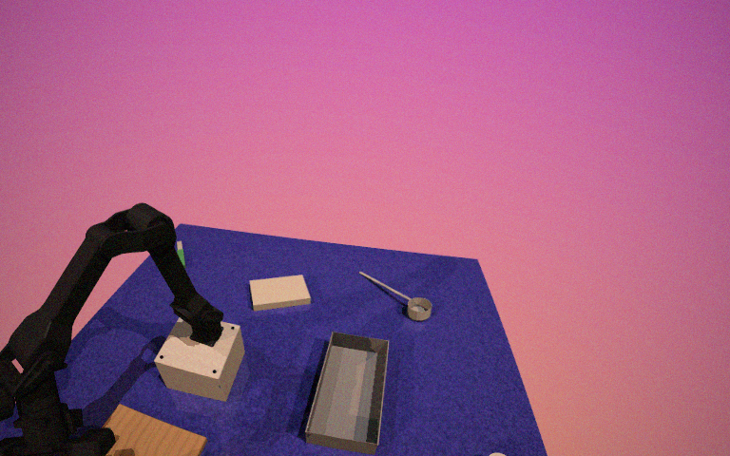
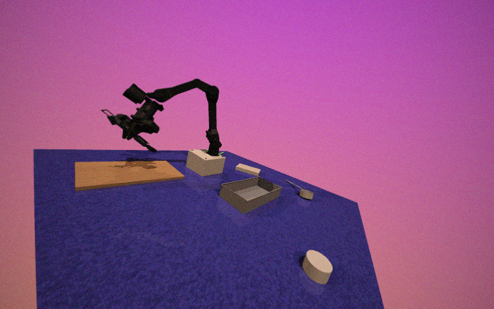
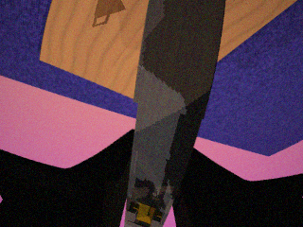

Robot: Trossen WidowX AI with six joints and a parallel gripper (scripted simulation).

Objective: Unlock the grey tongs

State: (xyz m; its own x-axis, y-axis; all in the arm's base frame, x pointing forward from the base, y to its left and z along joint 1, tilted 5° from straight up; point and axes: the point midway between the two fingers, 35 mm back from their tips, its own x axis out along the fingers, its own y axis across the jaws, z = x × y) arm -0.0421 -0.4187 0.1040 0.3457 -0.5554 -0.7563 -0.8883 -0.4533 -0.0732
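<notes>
My gripper (image 2: pixel 127 135) (image 3: pixel 151 138) is shut on the grey tongs (image 2: pixel 152 148) (image 3: pixel 163 118) and holds them in the air above the wooden board (image 1: pixel 161 427) (image 2: pixel 98 176) (image 3: pixel 71 52). In the exterior view the tongs look slanted, with a thin loop at the upper left and the other end low at the right. In the wrist view they run up the middle, with a yellow piece at the bottom. The lock's state and the gap between the arms cannot be told. The roasting tin (image 1: pixel 344 443) (image 2: pixel 232 199) has nothing across it.
The arm stands on a pale box (image 1: pixel 196 379) (image 2: pixel 204 163). Beyond are a flat pale block (image 1: pixel 279 290) (image 2: pixel 247 168), a long-handled round cup (image 1: pixel 419 310) (image 2: pixel 306 194) and a green object (image 1: pixel 181 256). A pale cylinder (image 2: pixel 317 266) stands near the front right. The blue table edge lies behind the board.
</notes>
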